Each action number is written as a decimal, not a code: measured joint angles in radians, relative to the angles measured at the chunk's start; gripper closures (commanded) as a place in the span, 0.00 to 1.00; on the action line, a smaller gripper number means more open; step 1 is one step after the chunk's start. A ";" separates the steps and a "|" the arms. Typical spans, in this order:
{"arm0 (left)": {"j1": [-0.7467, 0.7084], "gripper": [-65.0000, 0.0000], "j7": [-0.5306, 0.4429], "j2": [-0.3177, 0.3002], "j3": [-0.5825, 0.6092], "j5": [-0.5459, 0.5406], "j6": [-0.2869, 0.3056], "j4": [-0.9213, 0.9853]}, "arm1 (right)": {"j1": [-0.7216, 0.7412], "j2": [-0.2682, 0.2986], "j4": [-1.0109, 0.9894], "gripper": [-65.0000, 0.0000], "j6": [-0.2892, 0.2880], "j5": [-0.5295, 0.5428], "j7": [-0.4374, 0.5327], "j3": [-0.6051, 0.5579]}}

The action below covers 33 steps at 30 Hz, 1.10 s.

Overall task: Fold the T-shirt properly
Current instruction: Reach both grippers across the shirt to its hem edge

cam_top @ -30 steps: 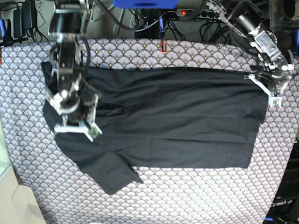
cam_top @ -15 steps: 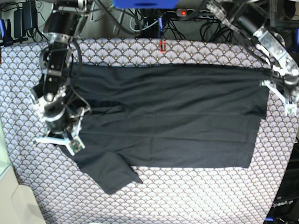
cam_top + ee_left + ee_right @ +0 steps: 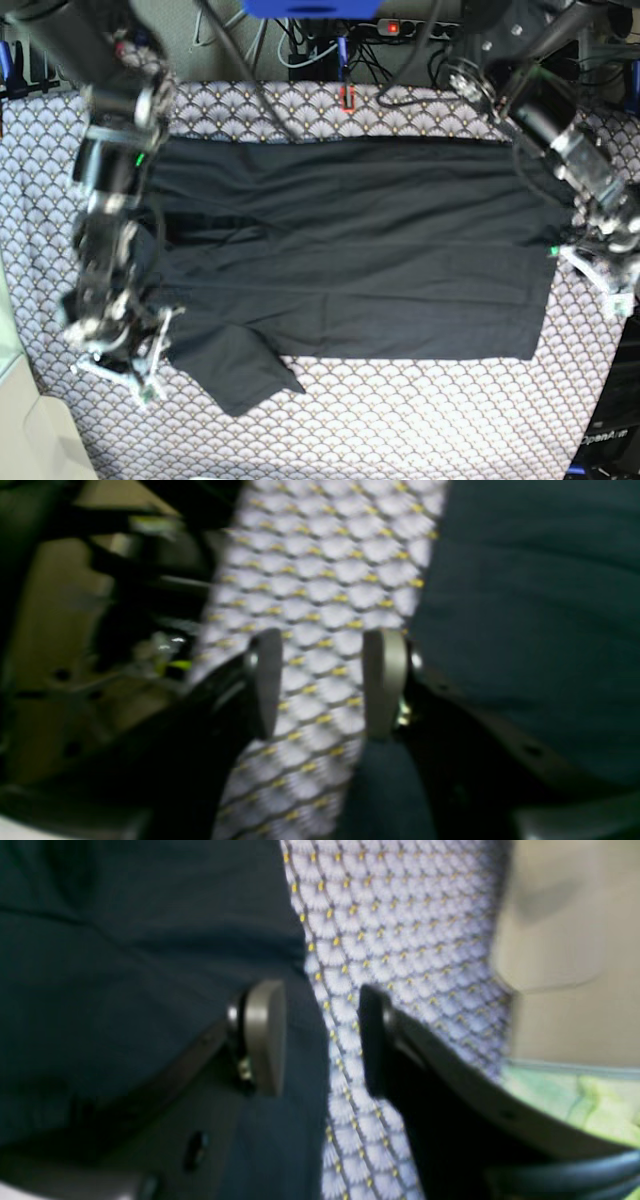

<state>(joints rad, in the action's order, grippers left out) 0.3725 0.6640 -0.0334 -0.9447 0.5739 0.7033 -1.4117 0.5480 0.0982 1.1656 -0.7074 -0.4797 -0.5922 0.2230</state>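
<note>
Spread flat across the scallop-patterned tablecloth (image 3: 400,420): the T-shirt (image 3: 350,260), dark and long, reaching nearly from one arm to the other in the base view, with a loose sleeve flap hanging toward the near edge at that view's left. Left gripper (image 3: 325,682) moving above the shirt's edge on the base view's right (image 3: 600,275), jaws parted with a clear gap, nothing between them but patterned cloth. Seen from the left wrist: one pale finger (image 3: 384,680) right at the border of the dark fabric (image 3: 525,605), which fills the side beyond that finger and also shows as a small dark tongue below it; the other finger over bare tablecloth (image 3: 320,570). Touching or just beside the hem, impossible to tell through the blur. Right gripper (image 3: 320,1037) at the opposite end, low at the base view's left (image 3: 120,365), also parted and holding nothing. From the right wrist: grey finger (image 3: 264,1035) over the shirt's edge (image 3: 125,965), dark fabric running under it and partway into the gap, the black finger over open tablecloth (image 3: 400,930). Shirt margin thus just inside the gap on one side, patterned cloth filling the remainder. No fabric pinched or lifted at either end.
</note>
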 measured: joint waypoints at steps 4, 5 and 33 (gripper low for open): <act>0.019 0.59 -0.008 -0.034 0.084 -0.009 0.000 0.111 | 0.158 0.052 -0.290 0.60 0.003 0.004 0.045 0.040; 0.026 0.59 -0.006 -0.039 0.100 -0.008 0.000 0.130 | 0.196 0.058 -0.362 0.60 0.004 0.010 0.091 0.071; -0.060 0.58 0.006 -0.058 0.114 -0.009 0.000 -0.037 | 0.163 0.196 -0.850 0.54 0.009 0.006 0.528 0.278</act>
<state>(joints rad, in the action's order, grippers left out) 0.3130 0.6697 -0.0910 -0.8303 0.5648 0.7036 -1.4490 0.7105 0.2947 0.3161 -0.6987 -0.4736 -0.0643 0.5007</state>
